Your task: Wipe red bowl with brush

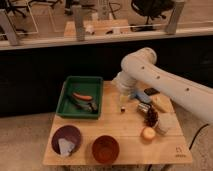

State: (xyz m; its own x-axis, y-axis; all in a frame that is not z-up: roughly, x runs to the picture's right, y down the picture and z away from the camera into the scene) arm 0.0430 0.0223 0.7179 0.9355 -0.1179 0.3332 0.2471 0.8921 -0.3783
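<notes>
The red bowl (105, 148) is sitting at the table's (125, 131) six o'clock edge, and the brush (121, 107) is lying toward one o'clock from it. The gripper (123, 99) is hovering over the brush, jaws spread wide and gripping nothing. Centring on the handle before closing looks wise.

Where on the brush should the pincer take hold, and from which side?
Probably best to grip the brush on its black handle from above, closing across it: it lies flat on the table, straight and slim. The open pincer hangs high over it, right of the green tray.
</notes>
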